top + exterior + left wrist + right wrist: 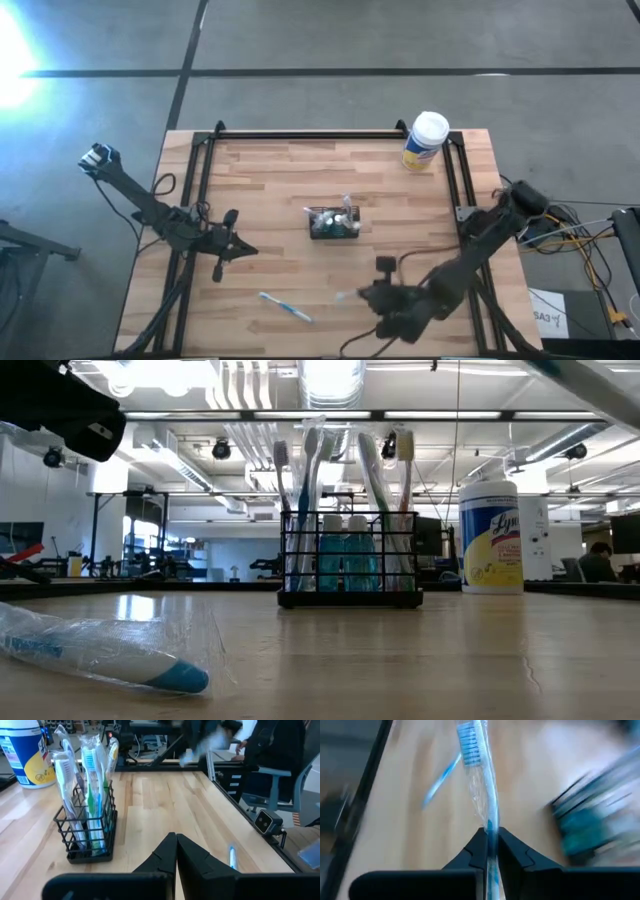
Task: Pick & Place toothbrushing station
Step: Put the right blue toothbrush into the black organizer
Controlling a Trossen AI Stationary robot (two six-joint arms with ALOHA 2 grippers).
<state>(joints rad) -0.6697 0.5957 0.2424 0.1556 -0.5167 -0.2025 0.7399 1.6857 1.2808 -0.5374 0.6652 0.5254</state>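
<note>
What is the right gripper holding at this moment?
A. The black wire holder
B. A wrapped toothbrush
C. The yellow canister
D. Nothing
B: in the right wrist view, the right gripper is shut on the handle of a wrapped toothbrush, whose blue bristles point away from the fingers.

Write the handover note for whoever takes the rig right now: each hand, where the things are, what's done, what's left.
Right hand: shut on a wrapped toothbrush, near the table's front right, short of the toothbrushing station.
Left hand: shut, empty, waiting over the left side of the table.
Station: mid-table, upright, already holding several wrapped brushes.
Loose blue toothbrush: lying on the wood near the front edge, left of the right hand.
Yellow wipes canister: back right corner, untouched.
Done: some brushes in the rack, one more gripped.
Left: likely carry the gripped brush to the rack, then fetch the loose one.
</note>
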